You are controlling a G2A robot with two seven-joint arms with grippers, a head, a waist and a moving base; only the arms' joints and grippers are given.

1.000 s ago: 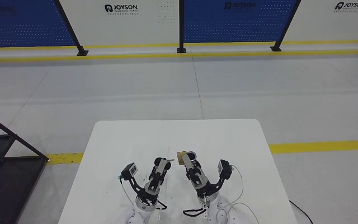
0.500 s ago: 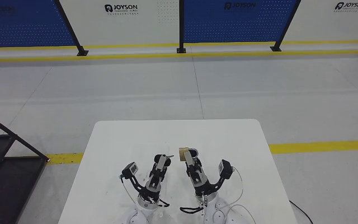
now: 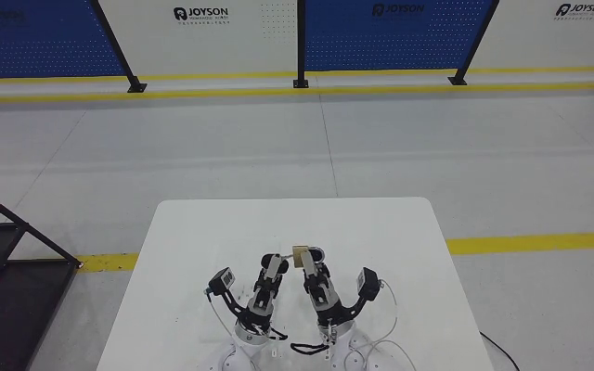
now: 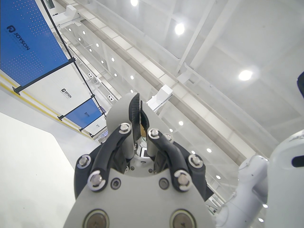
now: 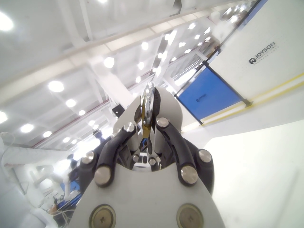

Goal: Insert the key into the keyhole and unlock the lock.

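Top view: lock (image 3: 299,257) clamped in right jaws, above worktop (image 3: 186,232) near edge.
Left jaws: closed on key (image 4: 142,130), barely visible.
Relation: key just left of lock, apparently touching.

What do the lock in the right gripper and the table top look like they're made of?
The lock, held in the right gripper, looks like metal: a tan-gold, brass-like body from above, and a bright, mirror-like silvery edge in the right wrist view, probably a steel shackle. The table looks like smooth white board with little glare, laminate or paint; I cannot tell which.
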